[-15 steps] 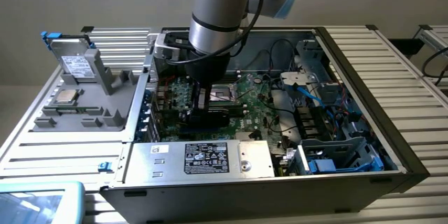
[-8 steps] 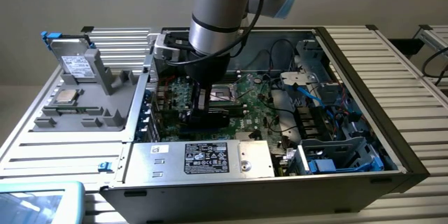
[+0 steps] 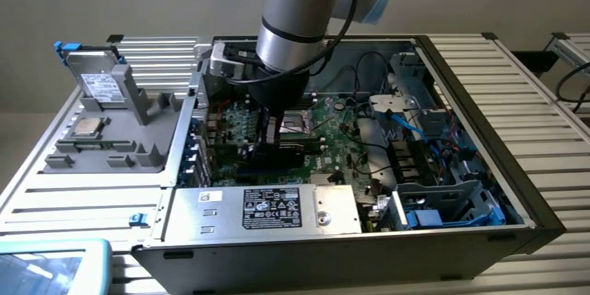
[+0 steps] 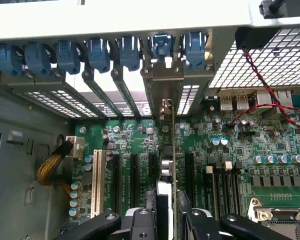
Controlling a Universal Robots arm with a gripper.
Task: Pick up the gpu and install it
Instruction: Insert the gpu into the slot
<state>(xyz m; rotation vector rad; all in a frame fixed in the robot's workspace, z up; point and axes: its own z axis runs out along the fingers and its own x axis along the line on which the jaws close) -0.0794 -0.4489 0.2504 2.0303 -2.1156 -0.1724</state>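
Observation:
The gpu (image 4: 173,150) shows edge-on in the wrist view as a thin green card standing upright over a motherboard (image 4: 140,135) expansion slot. Its silver bracket (image 4: 166,77) rests against the rear slot openings, under a blue clip (image 4: 161,46). My gripper (image 4: 166,212) is shut on the card, one black finger (image 4: 140,222) on each face. In the exterior view the gripper (image 3: 275,139) reaches down into the open computer case (image 3: 479,136), near the case wall on the exterior view's left. How deep the card sits in the slot cannot be told.
A row of blue retention clips (image 4: 97,52) lines the rear wall. A white slot (image 4: 96,182) and a yellow braided cable (image 4: 52,167) lie beside the card. A labelled power supply (image 3: 267,208), a CPU socket (image 3: 300,122) and loose cables (image 3: 405,112) crowd the case. A grey parts tray (image 3: 101,143) stands outside.

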